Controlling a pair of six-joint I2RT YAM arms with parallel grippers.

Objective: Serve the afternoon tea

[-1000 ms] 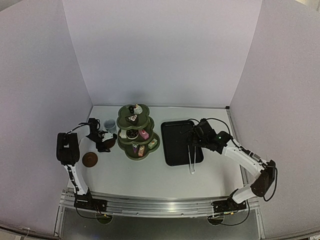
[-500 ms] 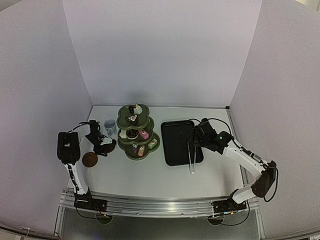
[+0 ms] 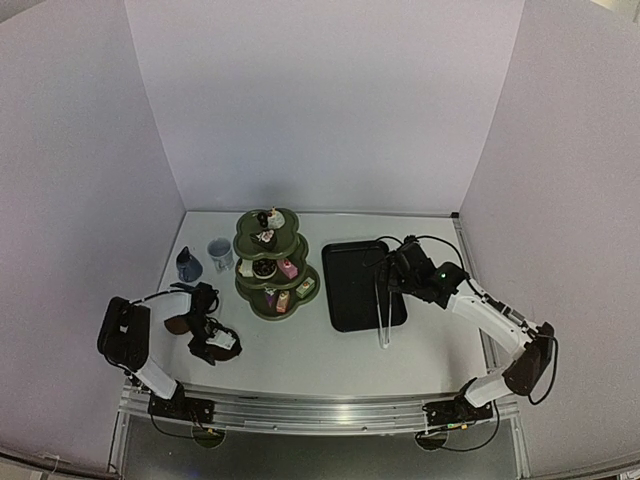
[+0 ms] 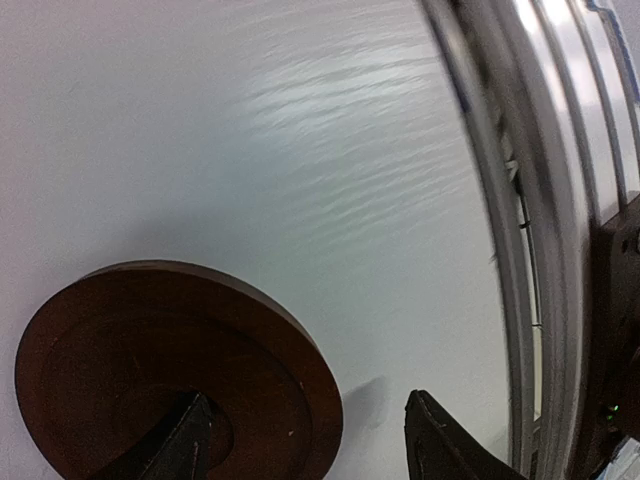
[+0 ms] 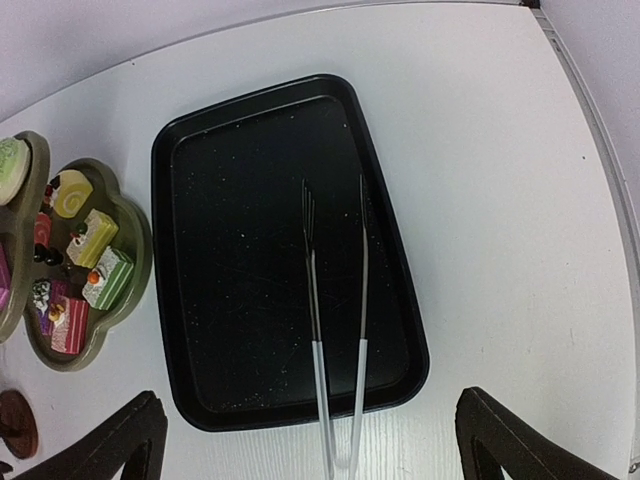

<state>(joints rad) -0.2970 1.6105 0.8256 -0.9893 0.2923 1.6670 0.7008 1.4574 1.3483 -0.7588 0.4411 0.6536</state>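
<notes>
A brown saucer (image 4: 170,370) lies on the white table at my left gripper (image 4: 305,400). The jaws stand open astride its rim: one finger is over the saucer's middle, the other is outside the rim with bare table between. In the top view this gripper (image 3: 208,345) is low near the front left, with a brown saucer (image 3: 178,323) beside it. The dark-blue cup (image 3: 188,266) and pale cup (image 3: 220,250) stand left of the olive-green stand (image 3: 270,262), which holds small cakes (image 5: 95,235). My right gripper (image 5: 312,395) hangs open and empty above the tray.
A black rectangular tray (image 5: 240,200) lies right of the stand, with white tongs (image 5: 335,330) resting on it, their handle end over the tray's near edge. The metal rail (image 4: 560,250) of the table's front edge runs close to my left gripper. White walls enclose the table.
My left arm has swung from beside the stand and cups to the front left of the table, uncovering the dark-blue cup. The right arm has not moved.
</notes>
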